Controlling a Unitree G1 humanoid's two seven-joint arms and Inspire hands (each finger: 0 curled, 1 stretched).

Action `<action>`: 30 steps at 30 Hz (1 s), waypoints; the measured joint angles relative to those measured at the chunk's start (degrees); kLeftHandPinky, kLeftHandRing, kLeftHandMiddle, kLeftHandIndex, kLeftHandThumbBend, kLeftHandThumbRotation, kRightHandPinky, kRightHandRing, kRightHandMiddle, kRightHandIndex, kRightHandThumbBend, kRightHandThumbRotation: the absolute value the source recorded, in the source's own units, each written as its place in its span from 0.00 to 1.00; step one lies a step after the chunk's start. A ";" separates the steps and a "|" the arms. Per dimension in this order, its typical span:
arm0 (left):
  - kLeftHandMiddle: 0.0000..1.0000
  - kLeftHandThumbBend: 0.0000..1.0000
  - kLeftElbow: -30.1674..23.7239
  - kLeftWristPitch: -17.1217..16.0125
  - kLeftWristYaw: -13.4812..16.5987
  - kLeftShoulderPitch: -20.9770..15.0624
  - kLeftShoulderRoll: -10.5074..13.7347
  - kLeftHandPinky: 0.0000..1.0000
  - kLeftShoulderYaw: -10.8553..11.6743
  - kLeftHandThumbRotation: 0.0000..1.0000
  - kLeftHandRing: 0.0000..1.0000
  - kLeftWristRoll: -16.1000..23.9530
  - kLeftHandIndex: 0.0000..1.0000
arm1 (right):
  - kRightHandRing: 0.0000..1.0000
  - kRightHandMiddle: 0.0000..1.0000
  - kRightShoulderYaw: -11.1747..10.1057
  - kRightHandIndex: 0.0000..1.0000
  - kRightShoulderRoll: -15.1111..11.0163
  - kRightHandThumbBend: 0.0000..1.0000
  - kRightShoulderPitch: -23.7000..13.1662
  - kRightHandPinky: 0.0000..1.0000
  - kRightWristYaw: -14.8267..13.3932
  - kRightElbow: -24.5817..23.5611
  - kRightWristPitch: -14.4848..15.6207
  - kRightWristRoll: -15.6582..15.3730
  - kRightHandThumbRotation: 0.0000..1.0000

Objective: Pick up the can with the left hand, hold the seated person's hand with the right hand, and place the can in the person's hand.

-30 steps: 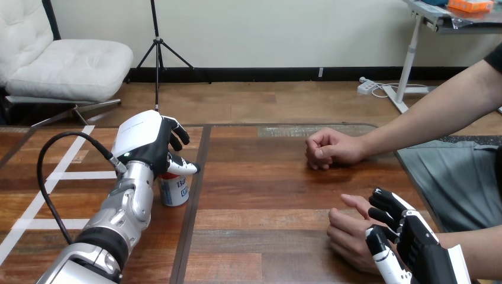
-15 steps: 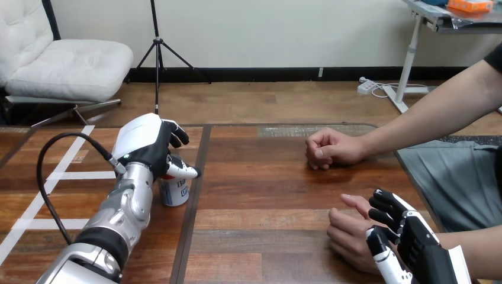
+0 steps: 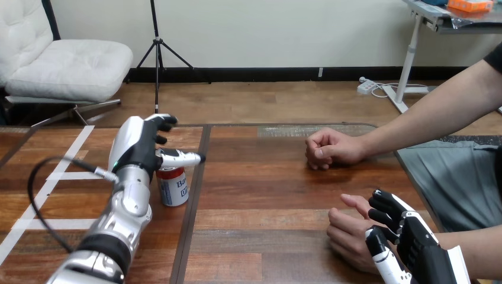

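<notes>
- The robot's left hand (image 3: 137, 148) has risen off the can (image 3: 174, 188) in the last half second. It had been wrapped low over the can's top, and the red rim now shows beneath it.
- Its fingers (image 3: 161, 122) now sit loosely open above and behind the can. The thumb (image 3: 180, 158) reaches out straight over the can's top, and the hand holds nothing.
- The can stands upright on the desk (image 3: 266, 189), at the left, in the same spot as before.
- This looks like a released or failed grasp, so the pick-up is not yet done. The left hand will probably need to come down and close round the can's side again.
- The robot's right hand (image 3: 414, 245) has not moved. It rests against the person's near hand (image 3: 349, 234) at the lower right, and whether it has hold of that hand cannot be told.
- The person's far hand (image 3: 328, 148) rests as a fist on the desk, well apart from the can.
</notes>
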 measured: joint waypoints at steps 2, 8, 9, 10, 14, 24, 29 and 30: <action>0.82 0.70 -0.45 -0.95 0.60 0.72 -0.43 0.70 1.19 0.00 0.79 -1.45 0.81 | 0.83 0.84 0.00 0.83 -0.01 0.55 0.00 0.78 0.06 0.00 0.04 0.11 0.63; 0.81 0.65 -1.17 -3.48 2.10 2.79 -1.79 0.70 4.26 0.02 0.79 -4.60 0.81 | 0.82 0.84 -0.07 0.83 -0.06 0.55 -0.11 0.77 0.25 0.00 0.17 0.32 0.62; 0.81 0.65 -1.25 -3.76 2.10 3.08 -1.94 0.71 4.57 0.03 0.79 -5.01 0.81 | 0.82 0.84 -0.07 0.83 -0.08 0.55 -0.14 0.77 0.31 0.00 0.20 0.39 0.62; 0.82 0.64 -1.38 -4.09 2.00 3.43 -2.12 0.71 5.07 0.03 0.79 -5.54 0.81 | 0.82 0.84 -0.09 0.83 -0.10 0.55 -0.18 0.77 0.37 0.00 0.23 0.42 0.62; 0.81 0.64 -1.60 -5.48 1.13 4.63 -2.79 0.71 6.89 0.03 0.79 -7.73 0.81 | 0.83 0.84 -0.22 0.83 -0.21 0.54 -0.32 0.76 0.66 0.00 0.31 0.62 0.62; 0.81 0.67 -1.61 -8.43 -0.31 6.79 -3.90 0.73 9.68 0.00 0.79 -10.01 0.79 | 0.82 0.84 -0.35 0.83 -0.28 0.55 -0.61 0.76 1.12 0.00 0.71 1.19 0.62; 0.81 0.67 -1.61 -8.46 -0.75 7.22 -3.95 0.73 9.87 0.00 0.79 -9.99 0.78 | 0.82 0.84 -0.33 0.83 -0.27 0.54 -0.68 0.76 1.11 -0.06 1.03 1.16 0.62; 0.81 0.67 -1.61 -8.46 -0.77 7.27 -3.97 0.73 9.92 0.00 0.79 -9.98 0.78 | 0.82 0.84 -0.33 0.83 -0.27 0.54 -0.70 0.76 1.11 -0.06 1.05 1.16 0.61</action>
